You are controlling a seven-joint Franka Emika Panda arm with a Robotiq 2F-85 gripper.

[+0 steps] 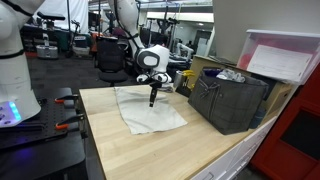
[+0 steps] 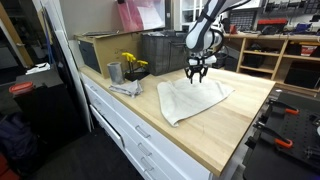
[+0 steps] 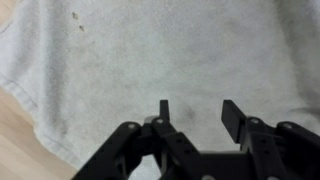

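Observation:
A pale grey towel (image 1: 160, 115) (image 2: 200, 98) (image 3: 140, 50) lies spread flat on the wooden tabletop (image 1: 140, 150) (image 2: 235, 120). My gripper (image 1: 152, 102) (image 2: 195, 77) (image 3: 198, 108) points straight down over the towel's far part, close above the cloth. In the wrist view its two black fingers (image 3: 234, 118) stand apart with only towel showing between them, and nothing is pinched. The fingertips do not touch the cloth.
A dark crate (image 1: 230, 100) (image 2: 165, 50) stands on the table beside the towel. A metal cup (image 2: 115, 72) and something yellow sit near a table corner. A clear lidded box (image 1: 285, 55) stands behind the crate. The table's edges lie close to the towel.

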